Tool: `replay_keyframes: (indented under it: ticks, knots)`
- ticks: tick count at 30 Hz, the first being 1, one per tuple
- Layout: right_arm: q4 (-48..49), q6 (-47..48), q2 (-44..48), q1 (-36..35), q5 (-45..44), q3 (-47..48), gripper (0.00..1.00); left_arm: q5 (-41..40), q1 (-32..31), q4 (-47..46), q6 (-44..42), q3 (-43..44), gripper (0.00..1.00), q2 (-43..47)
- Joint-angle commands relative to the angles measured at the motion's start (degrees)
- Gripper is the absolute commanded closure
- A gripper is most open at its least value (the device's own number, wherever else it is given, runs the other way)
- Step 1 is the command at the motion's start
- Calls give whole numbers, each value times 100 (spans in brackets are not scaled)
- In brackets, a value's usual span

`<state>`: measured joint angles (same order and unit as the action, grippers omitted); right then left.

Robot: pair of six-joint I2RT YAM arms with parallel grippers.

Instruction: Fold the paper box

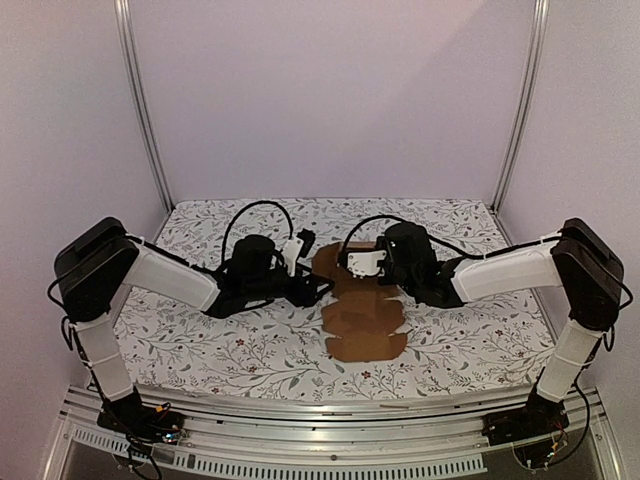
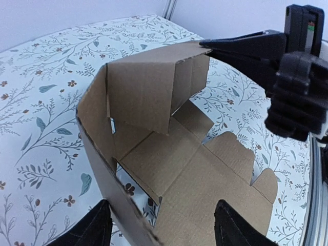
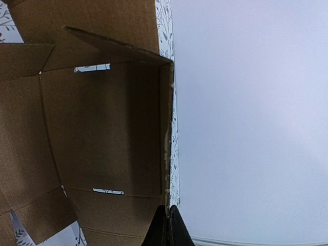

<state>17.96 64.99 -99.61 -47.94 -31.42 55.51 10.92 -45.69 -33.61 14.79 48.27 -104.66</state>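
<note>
Right claw pinched shut on paper box flap, left claw wide open astride it

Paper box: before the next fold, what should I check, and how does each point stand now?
1. Left fingers open, one on each side of the side wall: ok.
2. Right fingers shut, tips at the top corner of the back wall: ok.
3. Right fingers really pinching that wall, not just pressing it: cannot tell.
4. Paper box fully folded: not ok; its near flaps lie flat on the table.
5. Box lies between both arms: ok.
</note>
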Motion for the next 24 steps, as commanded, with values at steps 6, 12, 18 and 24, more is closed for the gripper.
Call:
replay_keyframes:
  ticks: [6,12,18,24]
  knots:
    - [1674,937,-687,26,493,-232,100,368,504,45,-242,-11,34,226]
    - [2302,1220,-645,-118,470,-751,100,-69,676,-293,-175,-1170,32,1174]
    - [2942,1589,-683,-373,399,-1203,100,-597,935,-736,414,-1606,32,1156]
    - [3066,1660,-671,-438,358,-1428,100,-1463,1028,-204,627,-1286,33,942]
